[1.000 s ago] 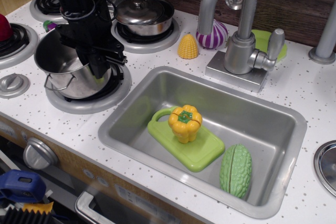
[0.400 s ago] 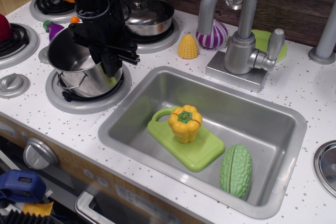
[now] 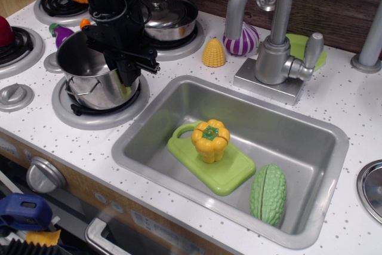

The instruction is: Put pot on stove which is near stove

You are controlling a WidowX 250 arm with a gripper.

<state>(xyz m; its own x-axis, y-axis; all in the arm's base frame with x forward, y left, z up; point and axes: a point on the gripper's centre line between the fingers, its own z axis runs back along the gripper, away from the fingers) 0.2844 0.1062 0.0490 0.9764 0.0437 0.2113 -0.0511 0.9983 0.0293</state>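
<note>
The tall shiny steel pot (image 3: 89,79) stands upright on the light-grey burner plate (image 3: 98,119) nearest the sink, its black coil showing under the base. My black gripper (image 3: 126,71) comes down from above onto the pot's right rim. One finger is outside the wall and the other is hidden inside, so it looks shut on the rim. A small loop handle shows on the pot's front left.
A lidded steel pan (image 3: 166,17) sits on the back burner right behind my arm. The sink (image 3: 179,103) holds a yellow pepper (image 3: 210,140) on a green board and a green gourd (image 3: 268,194). The faucet (image 3: 271,34), corn (image 3: 213,53) and a purple onion (image 3: 243,40) stand further right.
The pot was tilted and further left a second ago. It moved right with my gripper and now stands upright and centred on the burner. There is little motion in the last half second.
</note>
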